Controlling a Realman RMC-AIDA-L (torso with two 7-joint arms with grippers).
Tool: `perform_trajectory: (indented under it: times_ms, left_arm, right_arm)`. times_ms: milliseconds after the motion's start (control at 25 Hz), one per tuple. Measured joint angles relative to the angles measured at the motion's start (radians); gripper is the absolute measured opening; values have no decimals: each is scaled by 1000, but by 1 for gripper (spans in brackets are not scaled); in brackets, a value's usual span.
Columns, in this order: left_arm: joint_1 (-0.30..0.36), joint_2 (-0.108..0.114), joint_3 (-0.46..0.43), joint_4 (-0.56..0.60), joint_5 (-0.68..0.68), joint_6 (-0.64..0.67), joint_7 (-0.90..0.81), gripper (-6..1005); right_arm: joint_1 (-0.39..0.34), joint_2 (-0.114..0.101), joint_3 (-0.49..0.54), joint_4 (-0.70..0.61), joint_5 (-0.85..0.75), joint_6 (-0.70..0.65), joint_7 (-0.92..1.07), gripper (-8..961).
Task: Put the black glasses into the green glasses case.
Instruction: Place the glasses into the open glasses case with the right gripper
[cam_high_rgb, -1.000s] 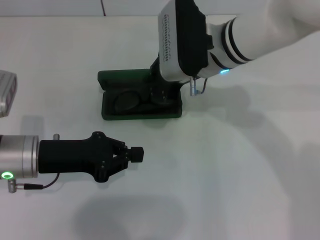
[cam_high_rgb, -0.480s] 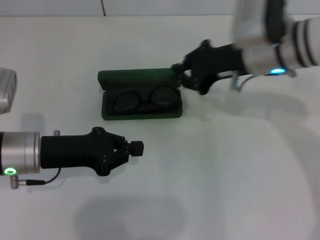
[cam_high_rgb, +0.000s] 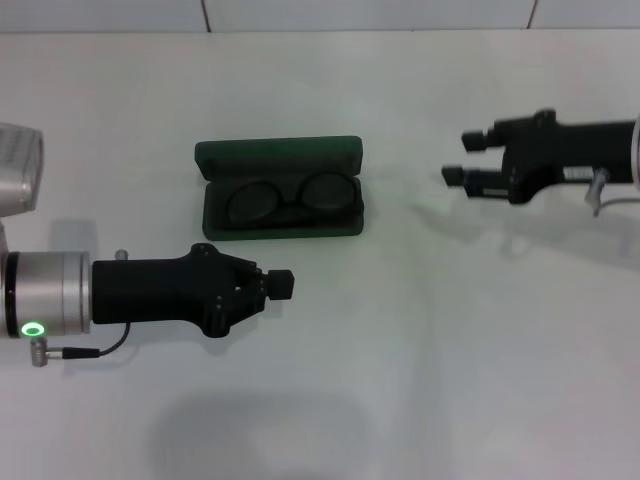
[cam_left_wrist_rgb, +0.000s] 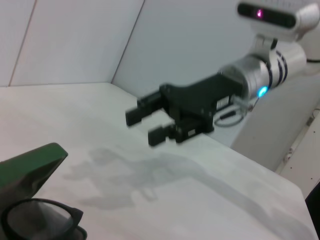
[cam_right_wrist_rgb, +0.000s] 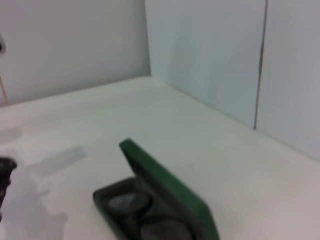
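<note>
Jaws of the right gripper (cam_high_rgb: 462, 156) are held apart and empty; left gripper (cam_high_rgb: 280, 284) closed; black glasses (cam_high_rgb: 290, 198) lie inside the open green glasses case (cam_high_rgb: 279, 156).

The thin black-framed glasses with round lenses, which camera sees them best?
The head view: the thin black-framed glasses lie whole inside the open dark green hard case. The left wrist view catches only one lens at its edge; the right wrist view shows them partly, in front of the raised lid.

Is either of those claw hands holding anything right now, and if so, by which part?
No, nothing is held. The right gripper is open and empty; the left gripper is shut on nothing. The black glasses lie in the green glasses case.
</note>
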Motion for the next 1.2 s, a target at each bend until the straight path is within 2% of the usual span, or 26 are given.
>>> perform_trajectory:
  times_ms: [40,200,400,640,880,1200]
  left_arm:
    - [-1,0,0,0,0,0,-2,-1]
    - [-4,0,1,0,0,3,-9,-1]
    - [-4,0,1,1,2,4,-11,0]
    - [-1,0,0,1,3,3,-5,0]
    - [0,0,0,1,5,2,-4,0]
    - [3,0,0,1,5,1,-3,-1]
  right_arm:
    - [1,0,-3,12,0,0,-9,482]
    - [23,8,-12,63,-1,19,-42,497]
    - [98,14,-57,161,6,98,-47,501]
    - [162,16,-185,230,55,222,-44,501]
    - [203,16,-288,255,113,290,-39,501]
    - [227,16,-376,261,144,351,-39,501]
